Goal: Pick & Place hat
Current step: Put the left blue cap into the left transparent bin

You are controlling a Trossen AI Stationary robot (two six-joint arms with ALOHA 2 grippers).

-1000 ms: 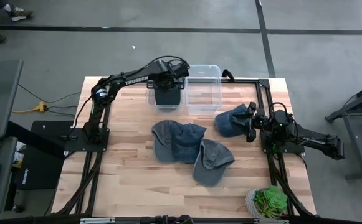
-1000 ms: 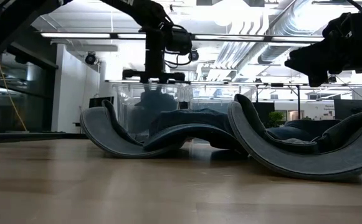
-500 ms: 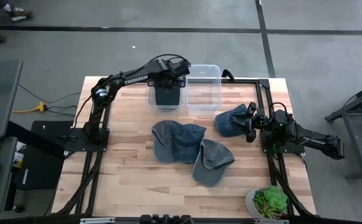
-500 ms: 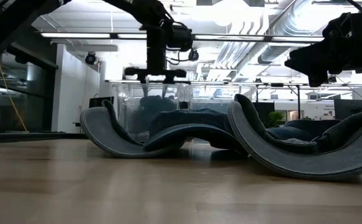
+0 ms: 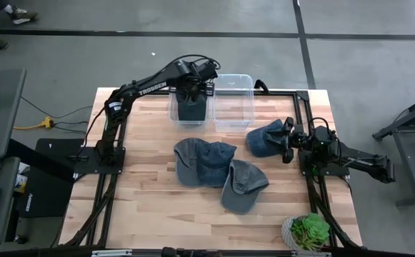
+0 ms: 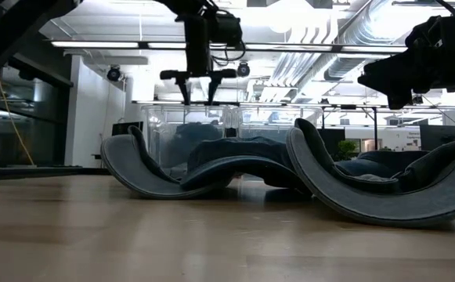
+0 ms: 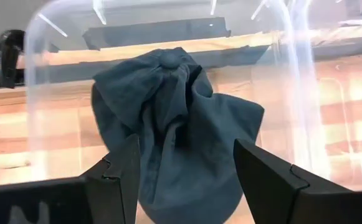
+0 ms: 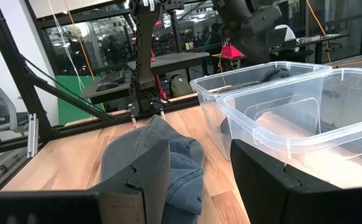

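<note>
In the high view the left hand [image 5: 193, 91] hangs at upper centre of the frame, over the left one of two clear bins [image 5: 233, 100] at the far edge of the counter [image 5: 143, 185]. Its fingers stand apart and released, holding nothing; the low view shows them spread above the bin's rim. A dark hat [image 5: 192, 108] lies inside that left bin (the left wrist view looks straight down on it, crumpled, its top button [image 7: 166, 58] upward, between the two spread fingers [image 7: 121, 171]).

The right hand [image 5: 287, 140] sits at the right of the frame, well above the counter, beside a blue hat [image 5: 266, 138] that lies just below the right bin. Whether it touches or grips that hat I cannot tell; in the right wrist view its fingers [image 8: 148, 171] stand apart.

Three more hats lie at the middle of the counter: a grey one [image 5: 201, 161] and a blue one together, another [image 5: 241, 185] grey one at their lower right. A potted plant [image 5: 306, 231] stands at the lower right corner.
</note>
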